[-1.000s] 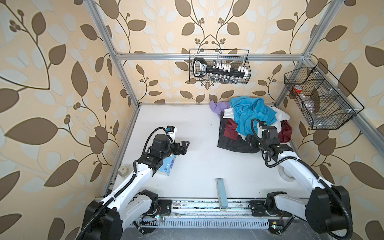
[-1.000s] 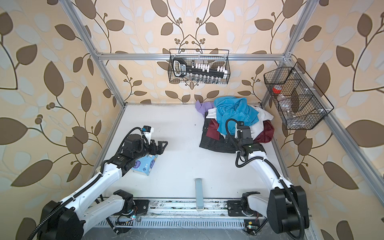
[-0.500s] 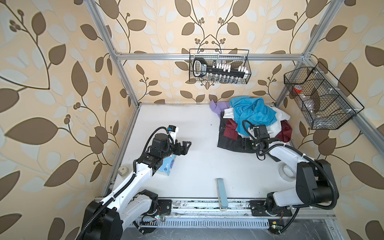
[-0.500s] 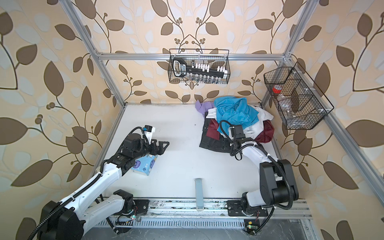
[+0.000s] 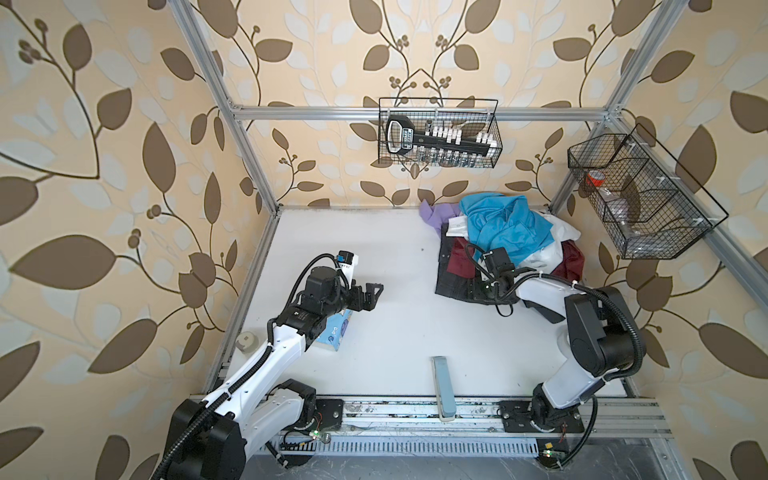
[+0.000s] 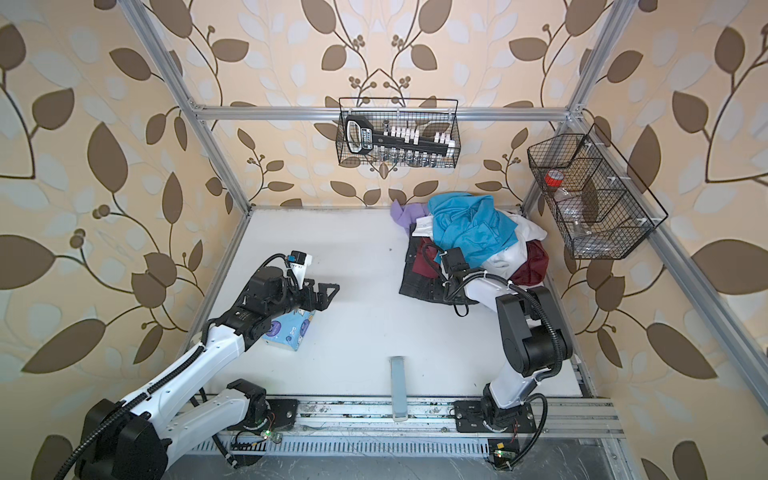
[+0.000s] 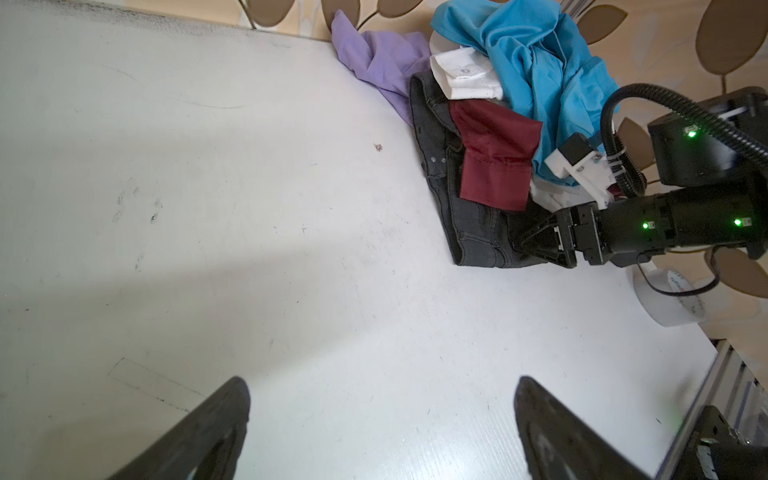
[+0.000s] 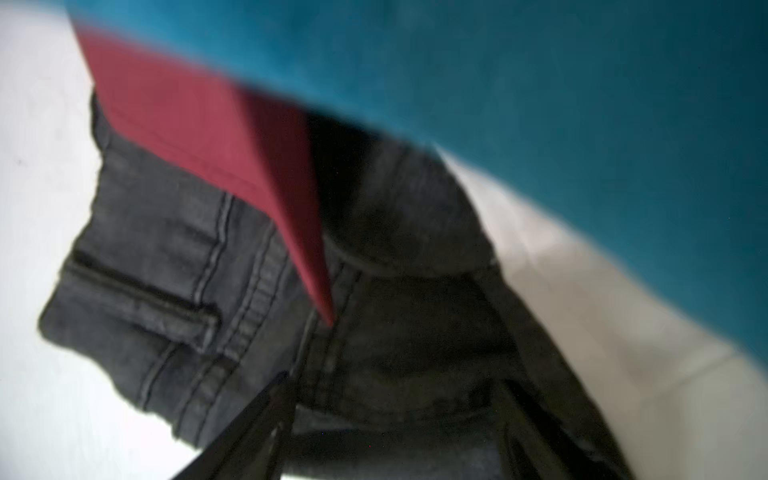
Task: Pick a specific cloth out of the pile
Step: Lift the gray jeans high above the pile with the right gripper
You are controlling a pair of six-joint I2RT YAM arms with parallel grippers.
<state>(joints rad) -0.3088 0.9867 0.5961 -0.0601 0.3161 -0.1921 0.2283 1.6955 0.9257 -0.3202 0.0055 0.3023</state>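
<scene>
The pile (image 5: pixel 507 232) lies at the table's back right, with a turquoise shirt on top over white, maroon and lilac pieces. The cloth (image 5: pixel 455 286) (image 6: pixel 417 286) (image 7: pixel 469 224) (image 8: pixel 187 270), dark charcoal denim with seams, sticks out at the pile's near left under a maroon flap (image 7: pixel 494 166). My right gripper (image 5: pixel 484 291) (image 6: pixel 446 291) (image 7: pixel 519 243) (image 8: pixel 395 378) is low on the cloth's near edge. It is open, with one finger on each side of the denim. My left gripper (image 5: pixel 374 295) (image 6: pixel 328 293) (image 7: pixel 380 386) hovers open and empty over bare table at mid left.
A blue tissue box (image 5: pixel 334 332) lies under my left arm. A roll of tape (image 7: pixel 673 303) sits by my right arm. A grey-blue bar (image 5: pixel 442 386) rests at the front edge. Wire baskets hang on the back wall (image 5: pixel 438 139) and the right wall (image 5: pixel 640 199).
My right arm has swung its elbow inward and dropped the gripper from the pile's middle onto the cloth's near edge, with the jaws narrowing a little. The left gripper has edged slightly right.
</scene>
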